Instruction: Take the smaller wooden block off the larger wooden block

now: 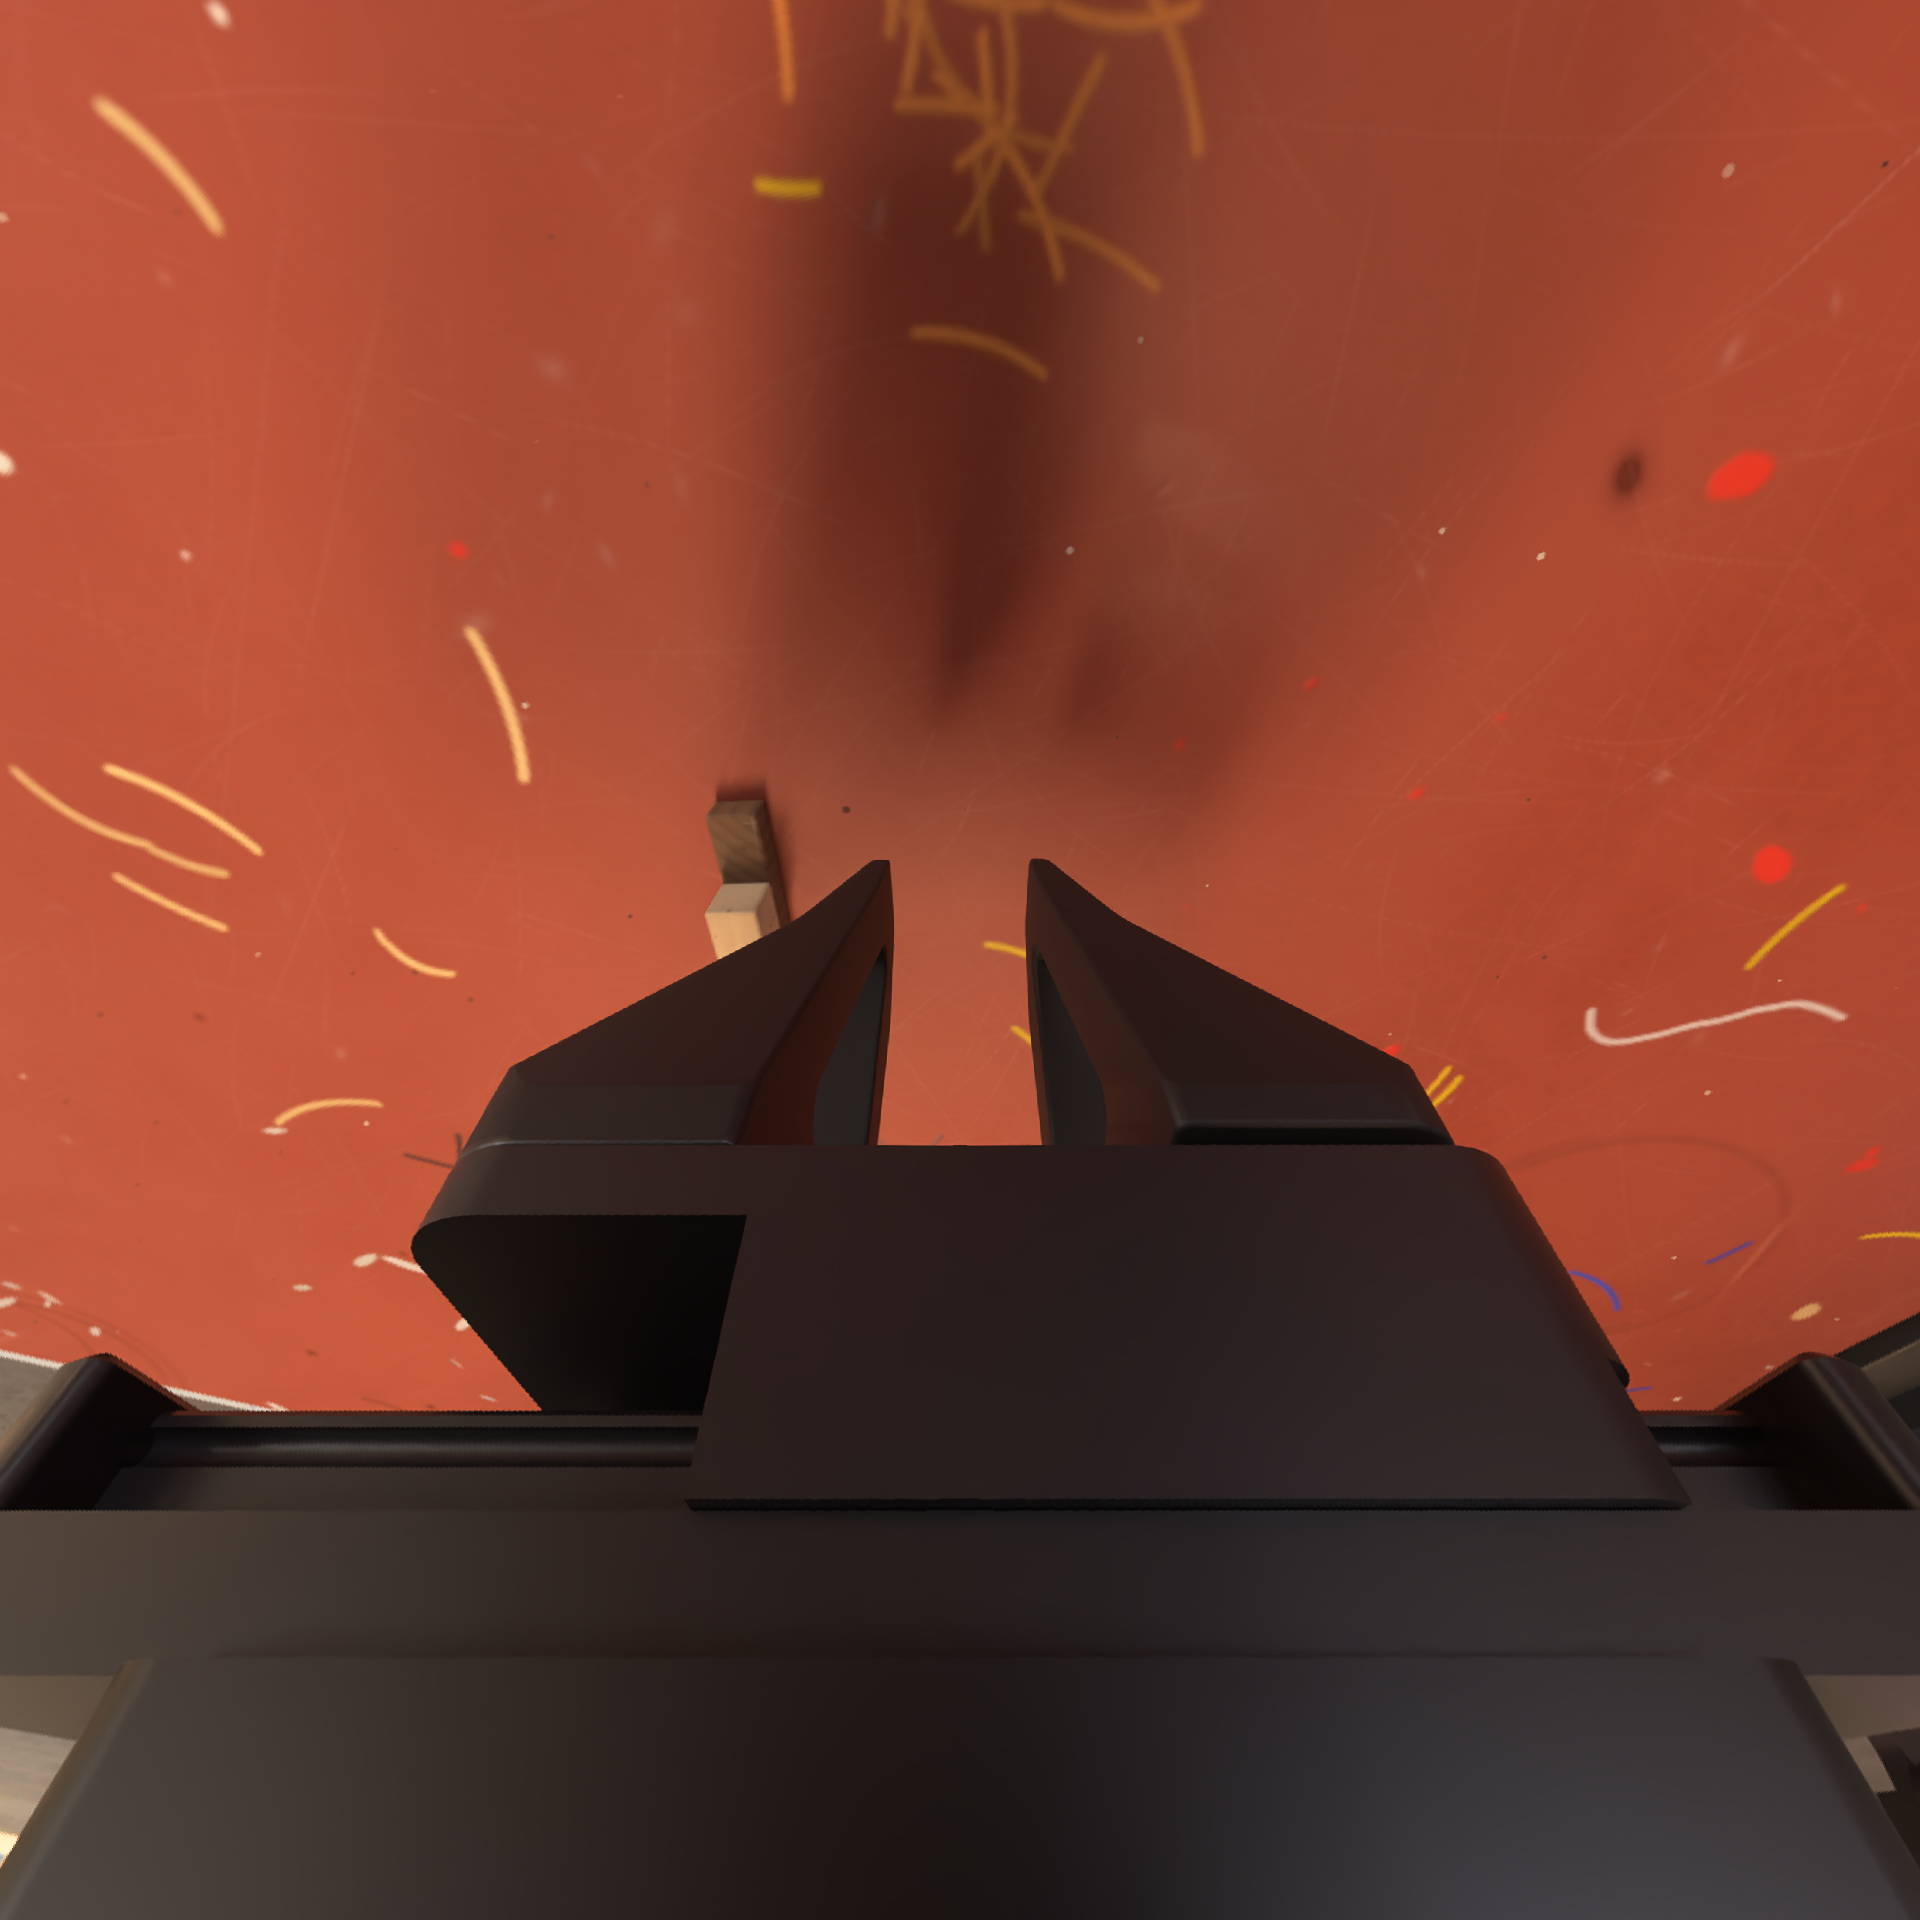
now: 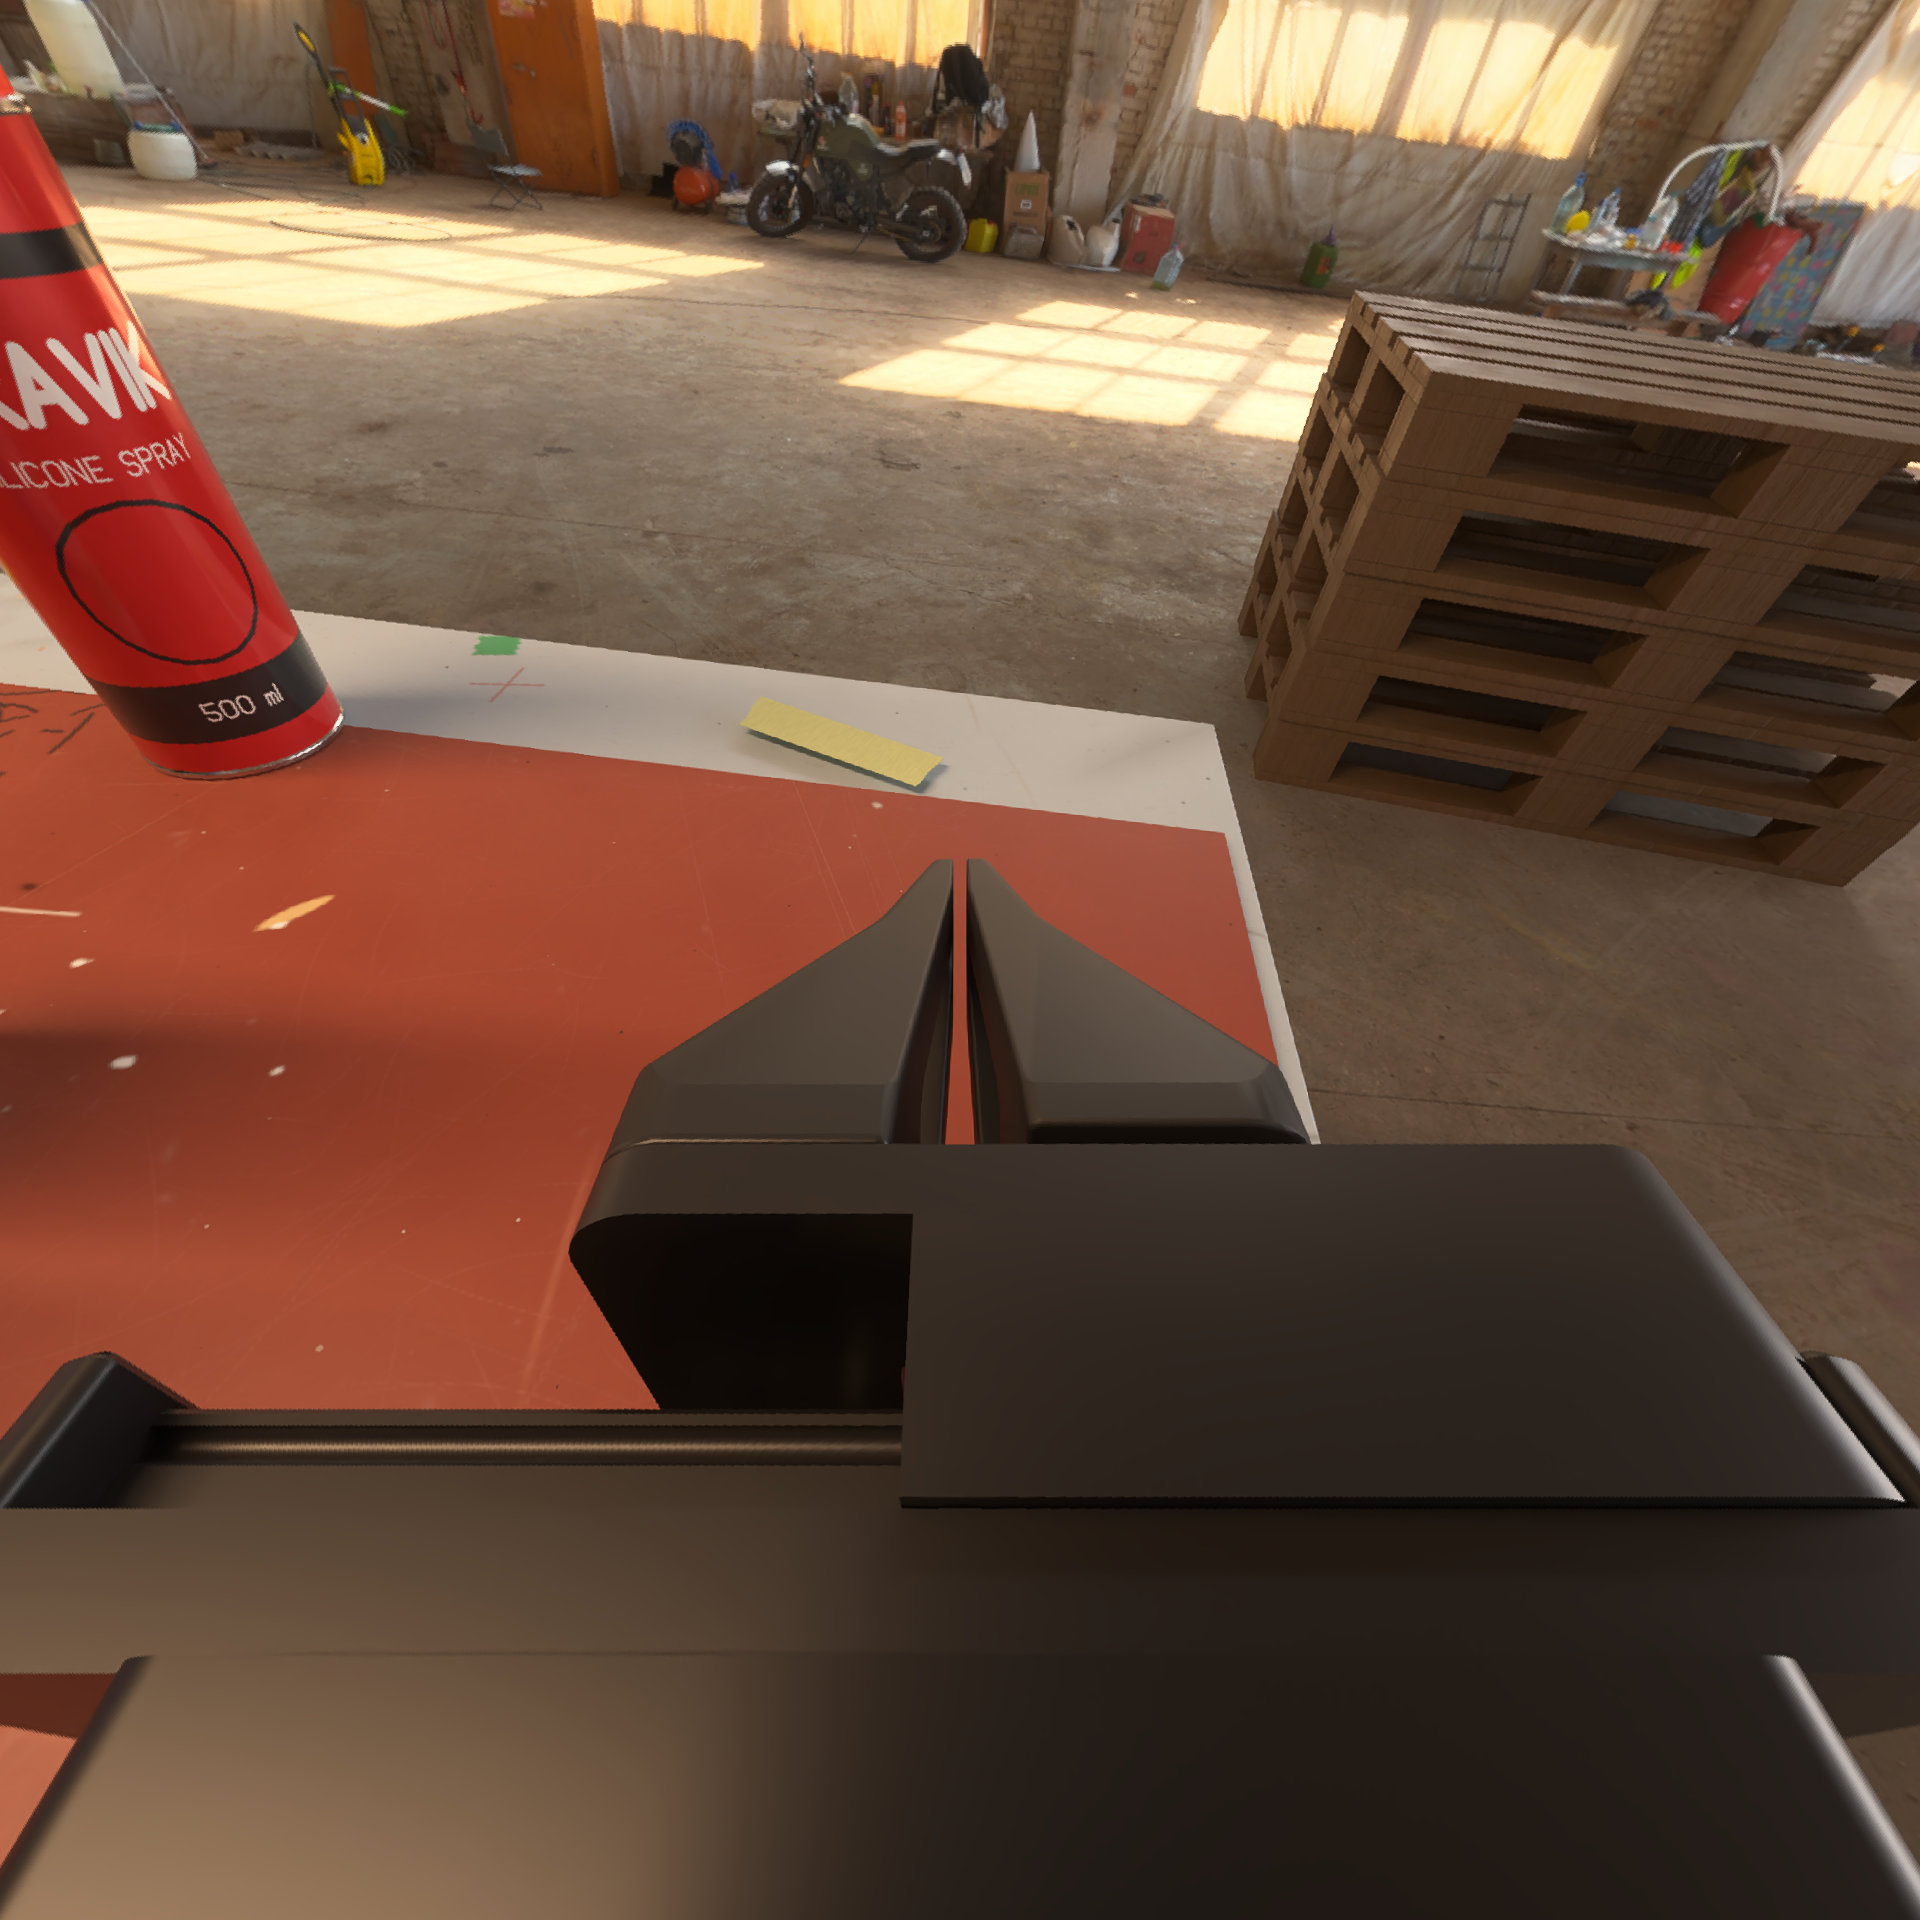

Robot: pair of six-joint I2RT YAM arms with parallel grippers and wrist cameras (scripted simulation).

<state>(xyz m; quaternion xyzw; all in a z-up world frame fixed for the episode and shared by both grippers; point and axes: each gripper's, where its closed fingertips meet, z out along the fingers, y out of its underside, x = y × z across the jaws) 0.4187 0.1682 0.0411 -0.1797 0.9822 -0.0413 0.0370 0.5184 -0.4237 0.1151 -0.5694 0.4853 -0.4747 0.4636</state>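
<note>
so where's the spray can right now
In the right wrist view the red spray can stands upright at far left on the red mat's back edge, left of the yellow note.

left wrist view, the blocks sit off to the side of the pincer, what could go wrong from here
1. The left pincer is open, but the dark wooden block and pale wooden block lie left of its gap, partly hidden behind the left finger. Descending from here could knock them rather than straddle one.
2. Which block is smaller, and whether they are stacked, cannot be told here, so the wrong one might be gripped.
3. The right pincer is shut near the red spray can, away from the blocks.
</note>
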